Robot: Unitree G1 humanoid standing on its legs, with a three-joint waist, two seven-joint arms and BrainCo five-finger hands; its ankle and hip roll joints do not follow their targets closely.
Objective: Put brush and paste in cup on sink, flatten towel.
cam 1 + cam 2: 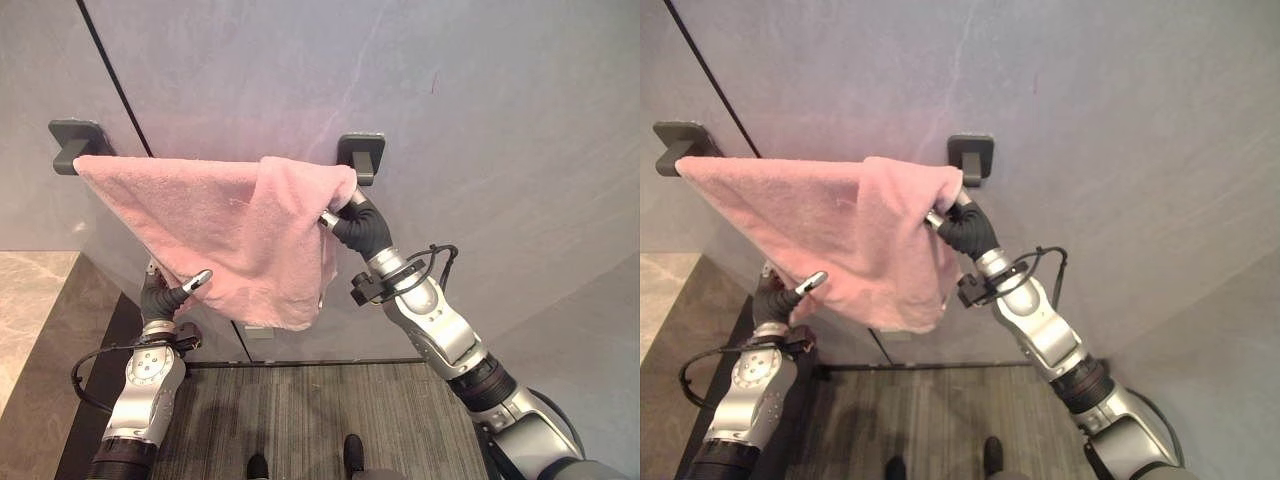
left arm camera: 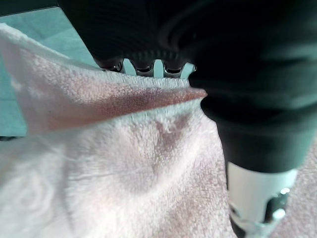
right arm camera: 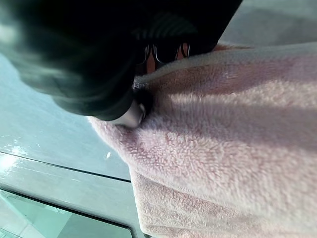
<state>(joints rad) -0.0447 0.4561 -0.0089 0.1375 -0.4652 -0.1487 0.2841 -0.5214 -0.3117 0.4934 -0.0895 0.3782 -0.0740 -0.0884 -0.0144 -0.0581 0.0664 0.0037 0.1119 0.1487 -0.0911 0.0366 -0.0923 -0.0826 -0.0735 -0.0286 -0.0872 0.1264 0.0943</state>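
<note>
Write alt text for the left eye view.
A pink towel hangs bunched from a wall rail between two dark brackets. The right hand grips its upper right edge by the bracket; the left hand is open at its lower left edge.

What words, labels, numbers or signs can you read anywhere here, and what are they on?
None: the pink towel, the wall brackets and the grey wall carry no readable text, and neither the left hand nor the right hand shows any.

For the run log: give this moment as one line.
phase: flatten towel | pink towel: draped on wall rail, bunched | right hand: pinching top edge | left hand: at lower edge
</note>
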